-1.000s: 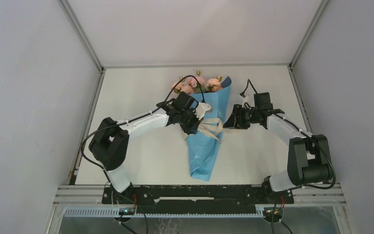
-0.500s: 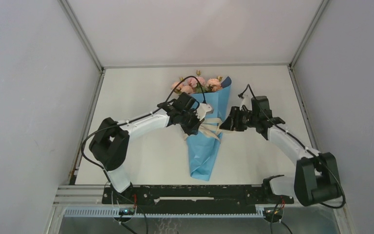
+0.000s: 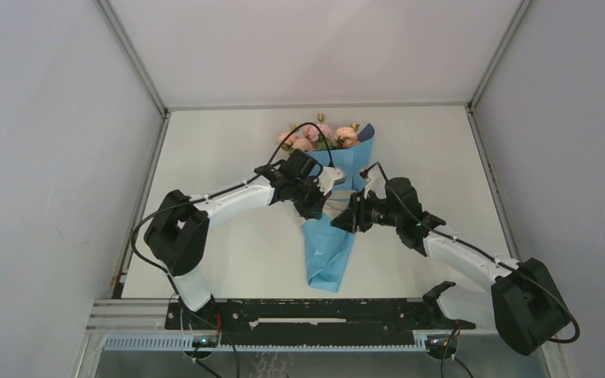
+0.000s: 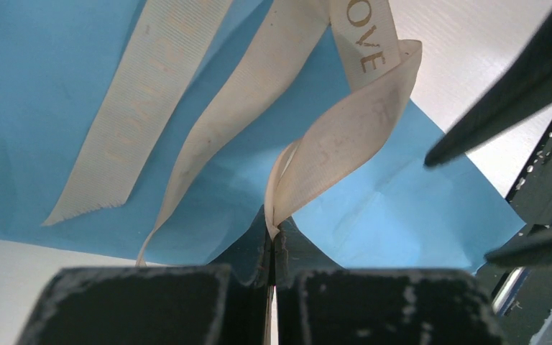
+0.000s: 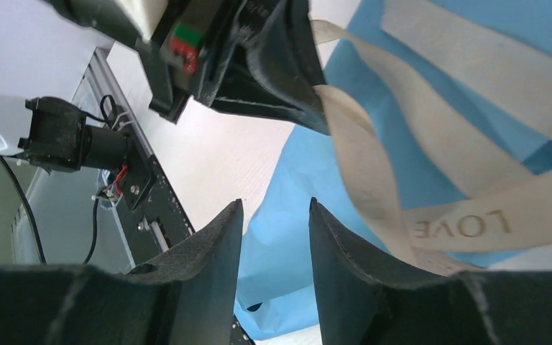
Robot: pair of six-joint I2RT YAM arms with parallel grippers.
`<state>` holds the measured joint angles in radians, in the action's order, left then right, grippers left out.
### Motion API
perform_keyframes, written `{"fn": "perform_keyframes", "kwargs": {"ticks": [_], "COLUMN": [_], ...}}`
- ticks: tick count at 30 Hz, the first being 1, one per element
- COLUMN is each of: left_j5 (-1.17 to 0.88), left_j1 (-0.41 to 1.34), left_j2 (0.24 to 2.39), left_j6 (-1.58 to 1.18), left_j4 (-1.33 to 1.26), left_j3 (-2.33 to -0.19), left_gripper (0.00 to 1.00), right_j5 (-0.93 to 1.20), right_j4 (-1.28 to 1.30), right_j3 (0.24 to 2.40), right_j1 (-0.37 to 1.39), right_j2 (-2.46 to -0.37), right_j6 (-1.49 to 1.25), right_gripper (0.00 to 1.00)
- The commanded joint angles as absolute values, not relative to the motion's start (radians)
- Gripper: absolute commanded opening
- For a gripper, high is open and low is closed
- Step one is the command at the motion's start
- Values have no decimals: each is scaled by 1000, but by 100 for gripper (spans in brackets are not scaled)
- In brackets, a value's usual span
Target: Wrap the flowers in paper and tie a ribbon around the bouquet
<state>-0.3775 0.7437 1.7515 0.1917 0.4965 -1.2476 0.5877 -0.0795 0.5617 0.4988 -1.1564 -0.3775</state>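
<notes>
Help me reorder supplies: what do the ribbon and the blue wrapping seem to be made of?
The ribbon looks like woven, ribbed fabric, matte cream: fine cross ridges, a frayed end, printed gold letters. The paper looks smooth and matte, with soft creases; paper or a nonwoven wrap, I cannot tell.

White tabletop (image 3: 228, 150), pale grey walls (image 3: 39, 157) on both sides, aluminium frame rails (image 3: 130, 53), soft even light

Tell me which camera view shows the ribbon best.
The left wrist view. The ribbon fills it, sharp against the blue paper, with one loop pinched in the shut left gripper. The right wrist view shows a few strands and the word LOVE, partly blurred. The top view shows only a small sliver of it.
</notes>
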Motion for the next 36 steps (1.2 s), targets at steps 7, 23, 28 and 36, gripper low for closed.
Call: {"fn": "perform_keyframes", "kwargs": {"ticks": [7, 23, 28, 36], "left_j5": [-449, -478, -479, -471], "left_j1": [746, 723, 716, 703], "left_j2": [1737, 1800, 1817, 1831], "left_j6": [147, 156, 155, 158], "left_j4": [501, 529, 528, 523], "left_j3": [-1302, -1359, -1363, -1362], "left_gripper": [0, 0, 0, 0], "right_j5": [447, 409, 419, 406], "right_j4": [-428, -419, -400, -399], "right_j3": [483, 511, 540, 545], "right_j1": [558, 486, 493, 524], "right_j2": [-1237, -1345, -1405, -1465], "right_j6": [-441, -312, -289, -272], "right_gripper": [47, 49, 51, 50]}}
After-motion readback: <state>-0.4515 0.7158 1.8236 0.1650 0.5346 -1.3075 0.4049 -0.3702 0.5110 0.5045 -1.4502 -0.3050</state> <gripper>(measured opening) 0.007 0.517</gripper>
